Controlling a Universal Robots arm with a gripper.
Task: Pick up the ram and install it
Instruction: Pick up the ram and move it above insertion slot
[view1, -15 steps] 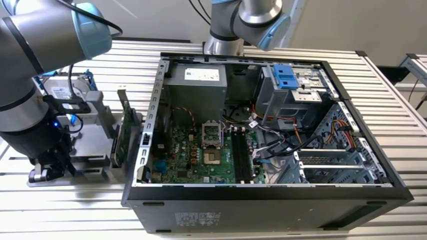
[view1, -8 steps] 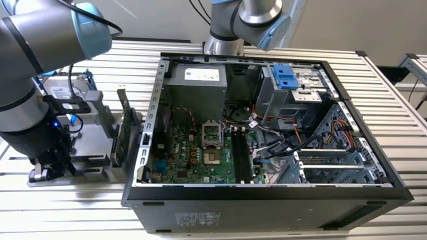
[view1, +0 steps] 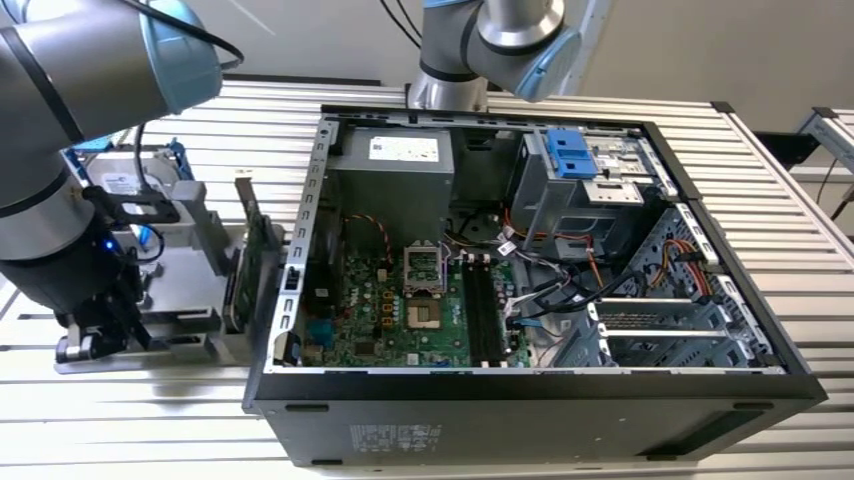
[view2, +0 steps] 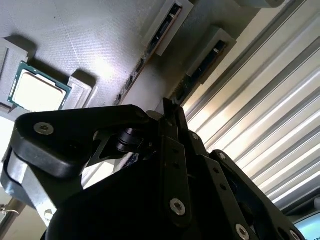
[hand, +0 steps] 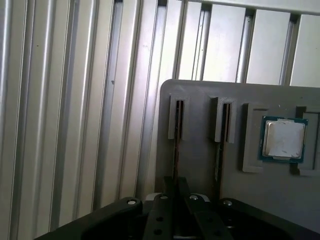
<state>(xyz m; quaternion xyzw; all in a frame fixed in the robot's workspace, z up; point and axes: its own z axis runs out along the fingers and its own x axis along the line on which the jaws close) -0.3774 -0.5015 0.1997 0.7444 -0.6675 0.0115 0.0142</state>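
Two ram sticks stand edge-on in slots of a grey holder (hand: 200, 165), seen in both wrist views. The ram (hand: 176, 150) in the slot farther from the processor chip runs straight into my gripper (hand: 176, 187), whose fingers sit close together around its edge. In the second wrist view the same ram (view2: 197, 67) leads down to the gripper (view2: 172, 112). The other stick (hand: 220, 145) stands free beside it. In the exterior view the gripper (view1: 100, 335) is low over the holder (view1: 187, 340), on the exterior view's left of the open computer case (view1: 534, 390).
A processor chip (hand: 283, 139) lies in a pocket of the holder. A taller green card (view1: 244, 260) stands upright between holder and case. A drive in a blue frame (view1: 120, 180) is behind the arm. Black memory slots (view1: 487, 310) lie on the motherboard. A second arm (view1: 494, 40) stands behind the case.
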